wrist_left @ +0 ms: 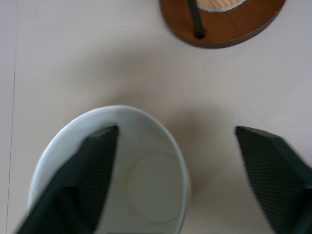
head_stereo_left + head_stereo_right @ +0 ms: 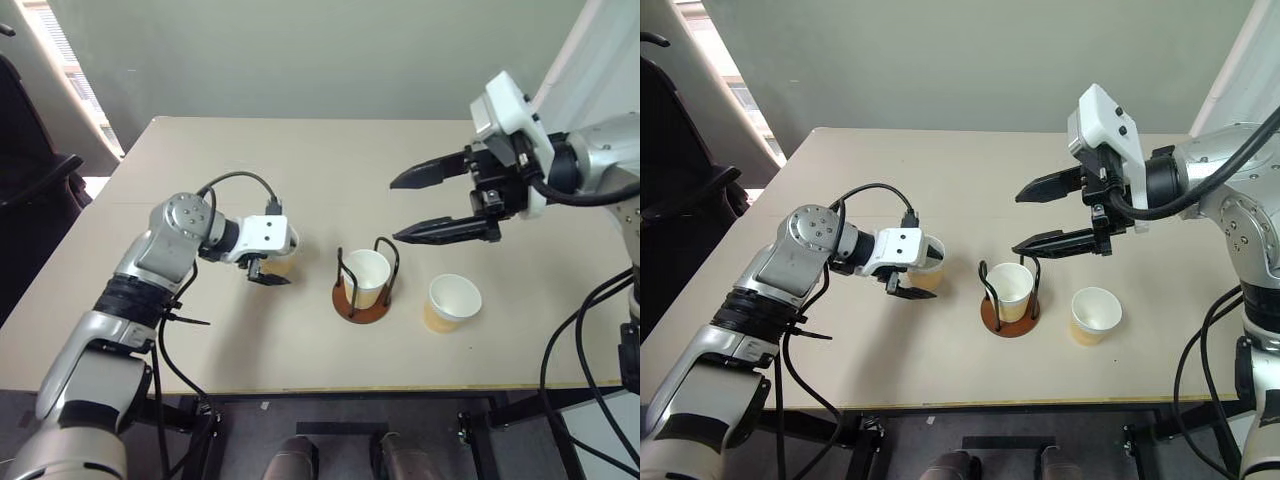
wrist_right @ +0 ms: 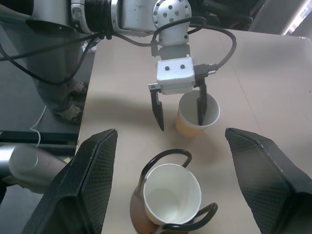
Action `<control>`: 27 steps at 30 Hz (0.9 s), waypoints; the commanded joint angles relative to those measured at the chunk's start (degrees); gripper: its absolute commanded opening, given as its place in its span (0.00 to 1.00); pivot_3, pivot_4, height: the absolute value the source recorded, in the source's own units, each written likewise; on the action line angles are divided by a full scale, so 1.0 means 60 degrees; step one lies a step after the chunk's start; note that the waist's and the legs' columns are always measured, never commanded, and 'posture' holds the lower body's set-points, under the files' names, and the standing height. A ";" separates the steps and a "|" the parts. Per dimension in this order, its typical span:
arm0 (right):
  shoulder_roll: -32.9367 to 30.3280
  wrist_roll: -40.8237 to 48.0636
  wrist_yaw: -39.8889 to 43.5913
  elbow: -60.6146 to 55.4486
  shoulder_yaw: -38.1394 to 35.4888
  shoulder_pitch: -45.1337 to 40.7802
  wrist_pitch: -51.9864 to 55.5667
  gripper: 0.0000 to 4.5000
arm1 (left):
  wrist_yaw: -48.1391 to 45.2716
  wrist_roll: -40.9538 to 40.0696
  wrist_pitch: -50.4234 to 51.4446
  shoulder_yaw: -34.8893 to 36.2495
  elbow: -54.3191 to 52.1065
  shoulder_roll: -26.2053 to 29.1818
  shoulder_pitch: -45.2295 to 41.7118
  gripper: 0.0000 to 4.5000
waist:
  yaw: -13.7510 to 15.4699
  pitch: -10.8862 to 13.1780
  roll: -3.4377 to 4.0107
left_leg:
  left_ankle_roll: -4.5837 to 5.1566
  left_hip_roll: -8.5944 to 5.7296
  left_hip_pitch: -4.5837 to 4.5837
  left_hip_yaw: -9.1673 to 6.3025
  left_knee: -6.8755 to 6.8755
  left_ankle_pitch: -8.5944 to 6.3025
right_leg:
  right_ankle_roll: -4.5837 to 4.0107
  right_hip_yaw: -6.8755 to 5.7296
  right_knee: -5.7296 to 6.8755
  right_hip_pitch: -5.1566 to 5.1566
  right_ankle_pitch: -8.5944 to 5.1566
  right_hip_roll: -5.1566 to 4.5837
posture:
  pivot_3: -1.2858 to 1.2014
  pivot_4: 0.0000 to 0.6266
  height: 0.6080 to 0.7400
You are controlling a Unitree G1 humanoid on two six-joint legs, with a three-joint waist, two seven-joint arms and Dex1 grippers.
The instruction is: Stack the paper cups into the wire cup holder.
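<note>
**Straddling a cup rim beside the holder**

Standing near the table's [image 2: 300, 150] front edge, the holder [image 2: 364, 300] serves as the landmark: a reddish-brown disc with two black wire arches, and one cup [image 2: 366, 276] sits upright inside it, mouth up, white interior showing.

Just to the holder's right, a second cup [image 2: 452, 302] stands upright on the table, apart from the disc and touched by nothing.

To the holder's left, a third cup [image 2: 925, 272] stands upright with the left gripper [image 3: 178, 111] over it. The fingers are spread and straddle the rim: one finger [image 1: 87, 178] reaches down inside the cup's mouth, the other stands outside the wall with a clear gap of bare table between it and the cup. Whether the inner finger touches the wall cannot be told. In the left wrist view the cup's round white bottom is visible past the inner finger, and the edge of the holder's disc with one wire foot lies just beyond.

Above and behind the holder, toward its right, the right gripper [image 2: 418, 203] hangs in the air well clear of the table. Its two black fingers are spread wide with nothing between them, pointing across toward the left arm. In the right wrist view the holder with its cup sits between those fingers, far below them.
</note>
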 commanded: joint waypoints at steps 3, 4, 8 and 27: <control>-0.0320 0.0129 0.0074 -0.0179 -0.0239 0.0029 -0.0224 0.82 | -0.0727 -0.0349 -0.0477 0.0263 0.0291 0.0125 -0.0481 0.38 | 0.0005 0.0000 -0.0001 | 0.0001 -0.0001 -0.0002 0.0000 0.0002 -0.0001 | 0.0002 0.0000 -0.0002 0.0001 0.0001 -0.0001 | 0.52 0.24 1.00; -0.0348 0.0136 0.0081 -0.0176 -0.0236 0.0047 -0.0230 0.82 | -0.0893 -0.0402 -0.0504 0.0268 0.0295 0.0173 -0.0487 0.30 | 0.0004 0.0000 0.0000 | 0.0002 -0.0001 -0.0003 0.0000 0.0003 -0.0001 | 0.0002 0.0000 -0.0003 0.0002 0.0001 -0.0001 | 0.52 0.24 1.00; -0.0433 0.0166 0.0120 -0.0163 -0.0232 0.0100 -0.0244 0.82 | -0.1468 -0.0659 -0.0560 0.0386 0.0189 0.0373 -0.0486 0.01 | -0.0002 0.0000 0.0000 | 0.0003 -0.0001 -0.0003 0.0001 0.0003 -0.0002 | 0.0003 0.0000 -0.0002 0.0000 0.0001 0.0000 | 0.52 0.24 1.00; -0.1282 0.0107 0.0737 -0.0039 -0.0107 0.0357 -0.0421 0.82 | -0.1973 -0.2056 0.1590 0.1234 -0.0721 0.0408 -0.1136 0.01 | 0.0028 -0.0001 -0.0002 | 0.0007 -0.0001 -0.0017 0.0000 0.0010 -0.0004 | 0.0003 -0.0002 -0.0007 -0.0001 0.0000 -0.0002 | 0.52 0.24 1.00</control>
